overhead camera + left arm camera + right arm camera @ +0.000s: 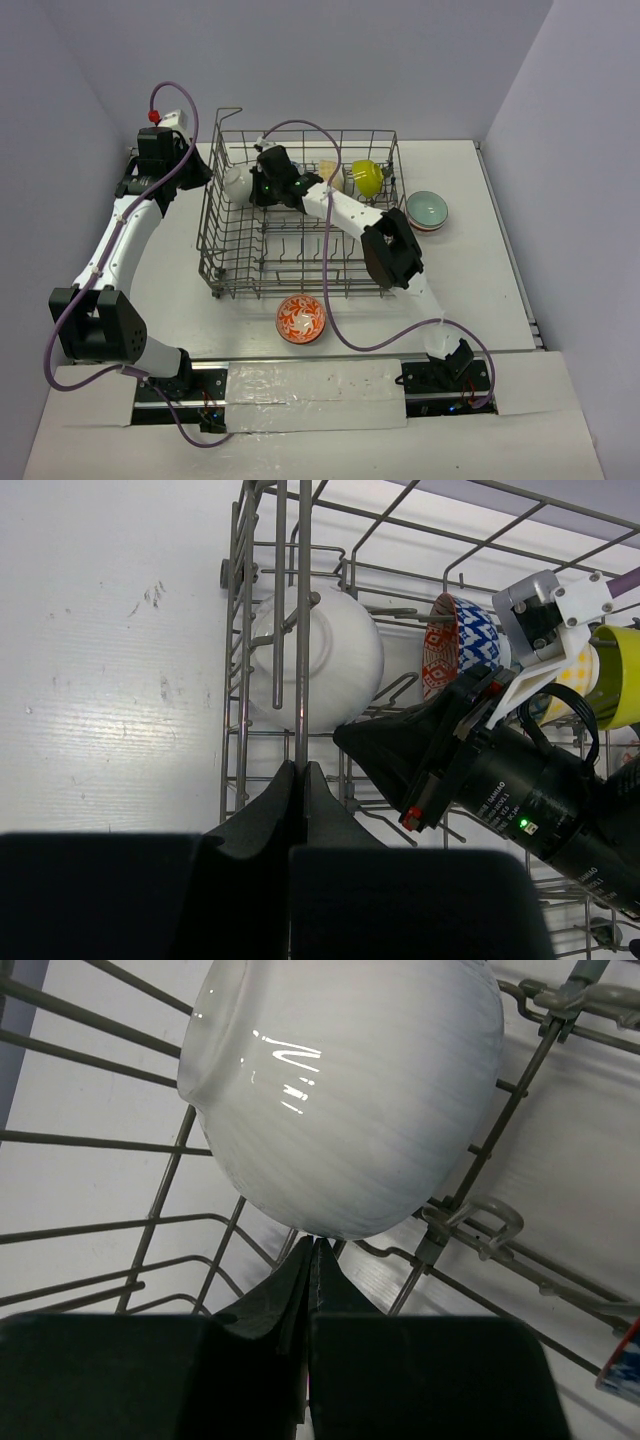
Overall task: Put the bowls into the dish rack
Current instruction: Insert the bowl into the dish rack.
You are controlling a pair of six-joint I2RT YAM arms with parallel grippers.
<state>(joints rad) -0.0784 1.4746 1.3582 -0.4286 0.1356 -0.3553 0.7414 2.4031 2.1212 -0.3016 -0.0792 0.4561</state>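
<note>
The grey wire dish rack (222, 262) stands mid-table. A white bowl (237, 182) (330, 665) (350, 1090) leans on its side in the back-left corner. Beside it stand a red-and-blue patterned bowl (455, 645), a pale yellow bowl (330, 175) and a lime bowl (367, 177). My right gripper (258, 186) (315, 1242) is shut and empty, its tips touching the white bowl's underside. My left gripper (300, 768) is at the rack's left side, its jaws closed on an upright rack wire (302, 630).
A red-white bowl (301, 319) sits on the table in front of the rack. Stacked bowls, the top one teal inside (428, 210), stand right of the rack. The right arm (385, 245) and its purple cable cross over the rack. Walls close in at the back and both sides.
</note>
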